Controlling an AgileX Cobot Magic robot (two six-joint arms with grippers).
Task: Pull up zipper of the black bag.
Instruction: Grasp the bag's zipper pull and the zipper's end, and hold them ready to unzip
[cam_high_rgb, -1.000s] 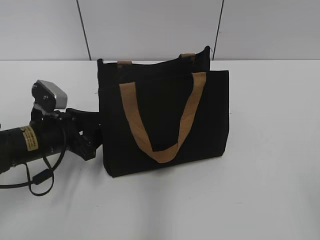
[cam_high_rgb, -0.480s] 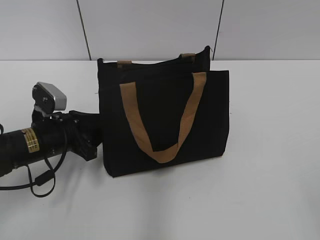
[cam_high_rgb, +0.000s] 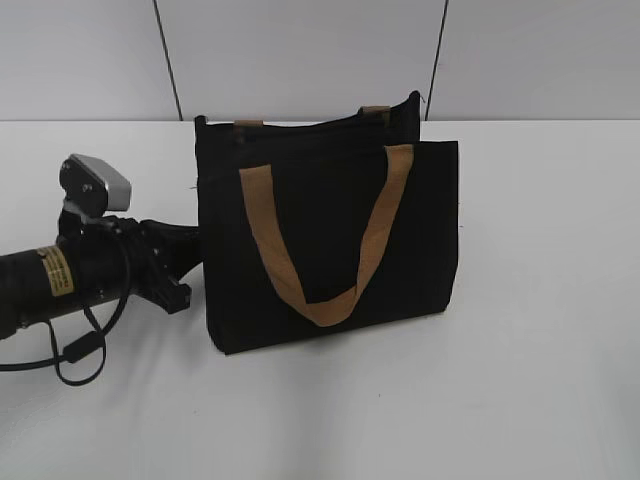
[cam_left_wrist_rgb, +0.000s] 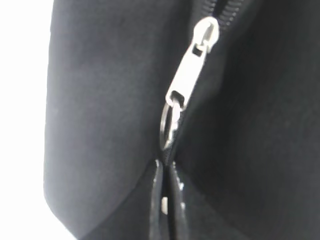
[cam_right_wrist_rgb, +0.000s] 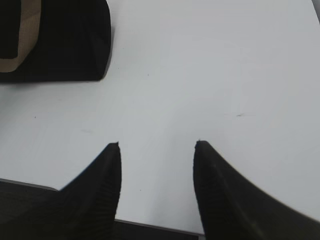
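The black bag (cam_high_rgb: 328, 240) stood upright on the white table (cam_high_rgb: 540, 350), its tan front handle (cam_high_rgb: 322, 235) hanging in a loop down the front panel. The left pincer (cam_high_rgb: 190, 255) reached in low and level, its tip against the bag's left side edge, so the bag lay directly ahead of it.

In the left wrist view the two black fingers (cam_left_wrist_rgb: 159, 200) of that pincer were pressed nearly together, meeting just below the small metal ring at the lower end of the zipper (cam_left_wrist_rgb: 192, 70). The black fabric just below the ring appeared pinched between the tips, though the picture was blurred there and the exact contact was hard to make out. The silver pull tab ran from the ring up and away from the fingertips, tilted to the right, and joined the black toothed track at the top edge of the view. Black bag fabric (cam_left_wrist_rgb: 100, 110) filled the space on both sides of the tab.

The right pincer (cam_right_wrist_rgb: 157, 145) hung over bare table with its two dark fingers (cam_right_wrist_rgb: 102, 185) spread apart and nothing between them. A corner of the bag (cam_right_wrist_rgb: 65, 45), with a bit of tan strap, lay well ahead and to the left of it, clear of both fingers.
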